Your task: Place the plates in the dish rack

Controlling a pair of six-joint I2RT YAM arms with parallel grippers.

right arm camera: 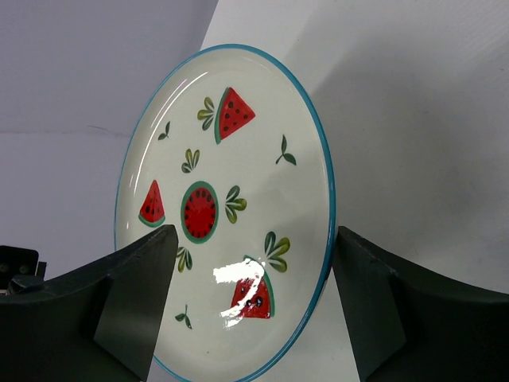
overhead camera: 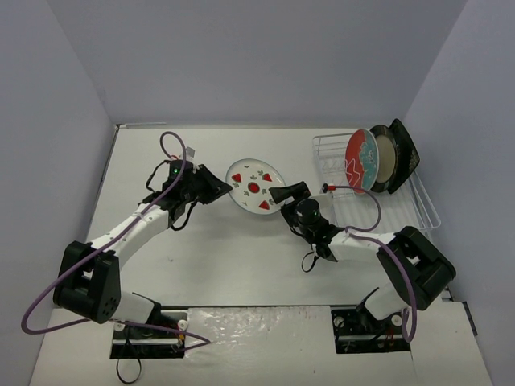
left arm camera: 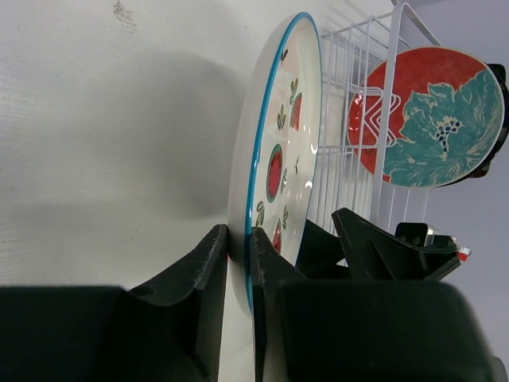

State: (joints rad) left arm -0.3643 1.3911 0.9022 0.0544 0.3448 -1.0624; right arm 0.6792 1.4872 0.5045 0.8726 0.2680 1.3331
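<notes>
The white plate with red watermelon slices (overhead camera: 255, 186) is held up on edge above the table, left of the dish rack (overhead camera: 426, 205). My left gripper (left arm camera: 238, 247) is shut on its left rim, one finger on each face (left arm camera: 290, 143). My right gripper (right arm camera: 254, 270) is open around the plate's (right arm camera: 231, 207) right side. Its left finger (right arm camera: 135, 294) overlaps the plate's face, and its right finger (right arm camera: 374, 294) stands clear of the blue rim. The red-and-teal floral plate (overhead camera: 362, 159), the black-rimmed plate (overhead camera: 385, 161) and the square black plate (overhead camera: 405, 149) stand in the rack's far end.
The rack's near part (overhead camera: 402, 211) shows bare wire tines. The white rack wires (left arm camera: 350, 72) and the floral plate (left arm camera: 433, 119) stand just behind the held plate in the left wrist view. Grey walls close in the table at the back and sides.
</notes>
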